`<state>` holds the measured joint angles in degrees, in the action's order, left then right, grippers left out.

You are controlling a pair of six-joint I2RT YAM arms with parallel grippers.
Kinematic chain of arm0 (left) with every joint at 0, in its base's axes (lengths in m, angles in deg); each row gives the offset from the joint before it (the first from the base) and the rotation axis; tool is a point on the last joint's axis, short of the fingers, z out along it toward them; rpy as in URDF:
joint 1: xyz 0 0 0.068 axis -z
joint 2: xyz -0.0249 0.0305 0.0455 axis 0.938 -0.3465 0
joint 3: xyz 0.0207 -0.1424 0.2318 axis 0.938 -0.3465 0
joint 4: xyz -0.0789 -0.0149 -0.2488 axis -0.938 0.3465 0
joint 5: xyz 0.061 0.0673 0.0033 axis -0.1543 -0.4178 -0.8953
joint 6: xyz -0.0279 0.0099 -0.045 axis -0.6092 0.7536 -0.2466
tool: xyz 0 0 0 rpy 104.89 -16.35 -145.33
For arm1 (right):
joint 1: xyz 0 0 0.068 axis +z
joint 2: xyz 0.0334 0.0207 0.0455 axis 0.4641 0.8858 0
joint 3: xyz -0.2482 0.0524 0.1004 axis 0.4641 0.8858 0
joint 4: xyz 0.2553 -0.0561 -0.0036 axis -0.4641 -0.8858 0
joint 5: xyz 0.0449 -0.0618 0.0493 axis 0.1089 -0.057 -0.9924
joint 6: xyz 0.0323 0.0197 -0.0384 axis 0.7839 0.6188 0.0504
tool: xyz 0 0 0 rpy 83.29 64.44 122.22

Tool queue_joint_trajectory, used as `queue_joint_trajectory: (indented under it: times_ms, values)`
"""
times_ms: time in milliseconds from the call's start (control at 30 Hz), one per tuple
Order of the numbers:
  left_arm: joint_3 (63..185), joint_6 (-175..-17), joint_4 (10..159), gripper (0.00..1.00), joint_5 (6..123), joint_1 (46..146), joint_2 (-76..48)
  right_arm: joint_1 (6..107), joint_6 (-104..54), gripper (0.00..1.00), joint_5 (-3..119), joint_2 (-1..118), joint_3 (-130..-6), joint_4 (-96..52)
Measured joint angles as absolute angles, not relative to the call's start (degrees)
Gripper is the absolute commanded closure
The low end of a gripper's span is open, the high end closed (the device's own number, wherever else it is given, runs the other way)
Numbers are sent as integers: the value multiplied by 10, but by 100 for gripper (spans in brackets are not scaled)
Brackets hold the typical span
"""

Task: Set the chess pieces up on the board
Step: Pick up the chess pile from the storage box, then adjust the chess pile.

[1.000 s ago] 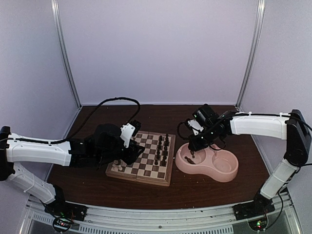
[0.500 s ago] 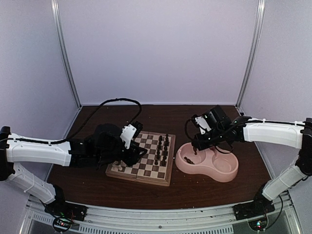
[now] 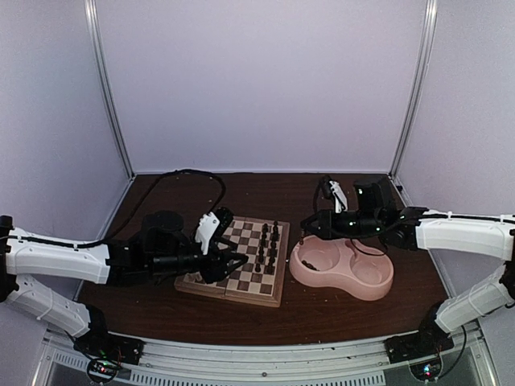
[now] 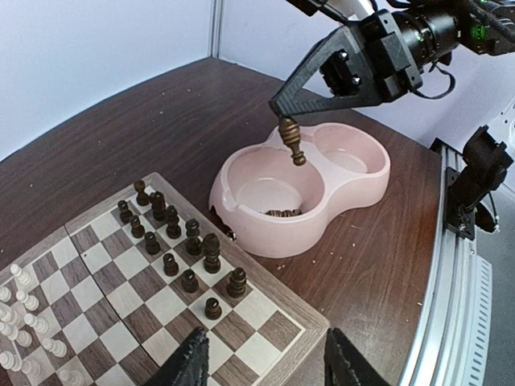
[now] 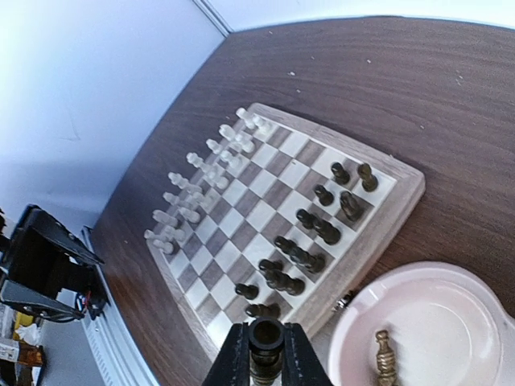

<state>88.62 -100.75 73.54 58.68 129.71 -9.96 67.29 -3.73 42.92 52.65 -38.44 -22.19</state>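
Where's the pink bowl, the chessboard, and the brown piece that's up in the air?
pink bowl (image 4: 273, 237): left wrist view, on its near outer wall.
board (image 4: 241, 330): left wrist view, on a bare square near the corner.
brown piece (image 4: 293, 145): left wrist view, on the middle of its body.

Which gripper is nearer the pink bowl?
Right. The right gripper, holding a dark piece, hangs at the pink bowl's rim facing the board; the left gripper is over the board.

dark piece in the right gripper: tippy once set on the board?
Likely tippy: the dark piece looks tall and slim, and hangs slightly tilted from the right gripper. Probably rigid and light, being small carved wood. If toppled, its round body may roll on the board.
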Motion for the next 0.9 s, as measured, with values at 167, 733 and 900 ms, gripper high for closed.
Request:
queue_joint_trajectory:
  times_ms: [167, 733, 900]
  values:
    - [871, -998, 696, 50, 594, 1303, -94, 689, 14, 100, 407, 527, -379, -139]
    - [854, -981, 613, 54, 613, 1305, -113, 801, 49, 100, 416, 609, -412, -9]
    - [855, -981, 614, 62, 617, 1305, -123, 808, 50, 100, 415, 633, -416, 12]
